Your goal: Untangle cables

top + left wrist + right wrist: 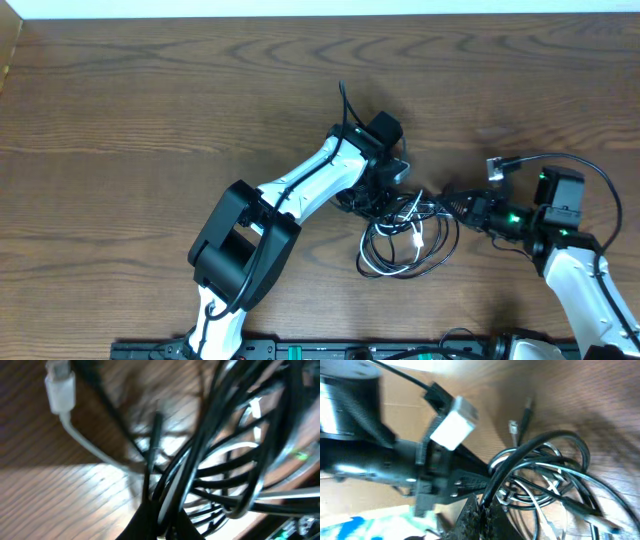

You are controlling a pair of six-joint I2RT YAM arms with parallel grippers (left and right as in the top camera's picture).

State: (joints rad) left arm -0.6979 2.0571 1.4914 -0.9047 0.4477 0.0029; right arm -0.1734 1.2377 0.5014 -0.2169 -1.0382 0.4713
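Left hand (385, 195) (157, 527): fingers together, clamped on a bunch of black cables (405, 235) at the top-left of the tangle. In the left wrist view the black cords (225, 435) fan out from the pinch point, blurred. A white plug (60, 390) lies just beyond them on the wood, its white cable (90, 447) curving back under the black ones.

Right hand (450, 205) (482, 512): fingers together too, clamped on black cords at the right edge of the same tangle. In the right wrist view, loops (540, 460) spread out from the fingertips. Beyond the loops there is a small clear plug (513, 427) and a thin black plug (527, 407), both on the wood.

The two hands are near each other, with the tangle between and just below them, right of centre on the counter (150, 120). The loops hang toward the near edge and rest on the wood. The white cable (416, 236) sits in the middle of the black loops. The light part just above the right hand is its wrist camera.

The left arm (310, 180) reaches in diagonally from the bottom left. The right arm (580, 280) reaches in from the bottom right.
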